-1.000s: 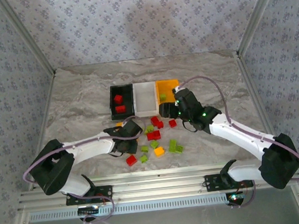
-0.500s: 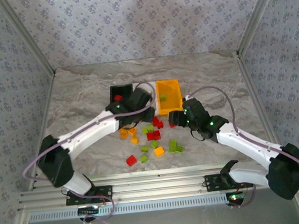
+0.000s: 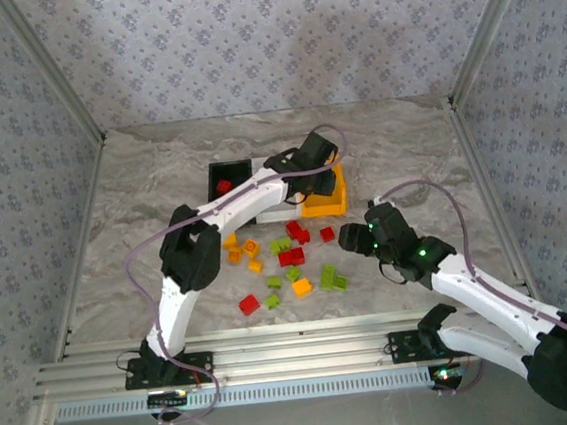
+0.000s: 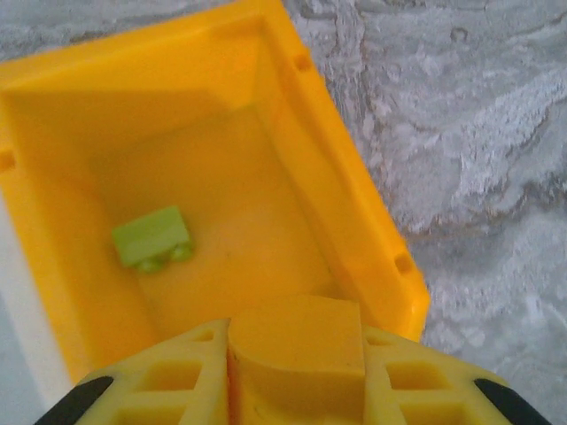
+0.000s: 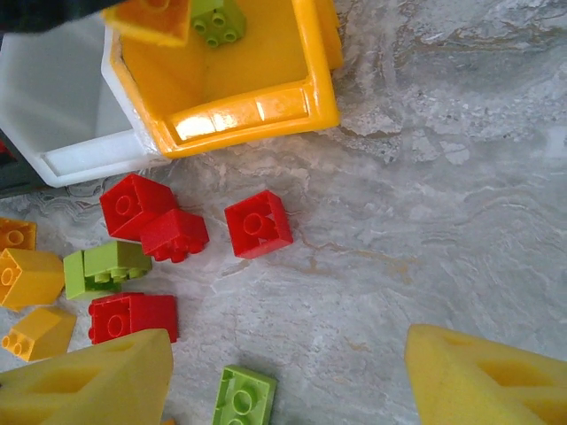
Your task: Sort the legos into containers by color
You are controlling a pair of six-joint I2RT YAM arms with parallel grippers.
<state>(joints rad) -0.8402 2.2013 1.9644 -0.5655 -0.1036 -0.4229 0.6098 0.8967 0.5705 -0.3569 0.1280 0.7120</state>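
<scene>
My left gripper (image 4: 297, 354) is shut on an orange-yellow lego (image 4: 301, 332) and hangs over the orange-yellow container (image 4: 372, 230), which holds one lime green lego (image 4: 152, 237). From above, that left gripper (image 3: 312, 173) covers most of the orange-yellow container (image 3: 331, 204). The black container (image 3: 229, 169) holds a red lego (image 3: 224, 186); the white container (image 3: 276, 213) is mostly hidden by the arm. My right gripper (image 5: 292, 381) stands open over bare table, a red lego (image 5: 258, 223) ahead and a green lego (image 5: 245, 398) near its left finger.
Loose legos lie in front of the containers: reds (image 3: 293, 256), greens (image 3: 332, 278), orange-yellows (image 3: 251, 248). In the right wrist view the orange-yellow container's rim (image 5: 257, 111) and the white container's corner (image 5: 62, 97) are at top left. Metal posts frame the table.
The left arm swung from the pile up and right to above the orange-yellow container, carrying an orange-yellow lego. The right arm drew back from that container toward the near right.
</scene>
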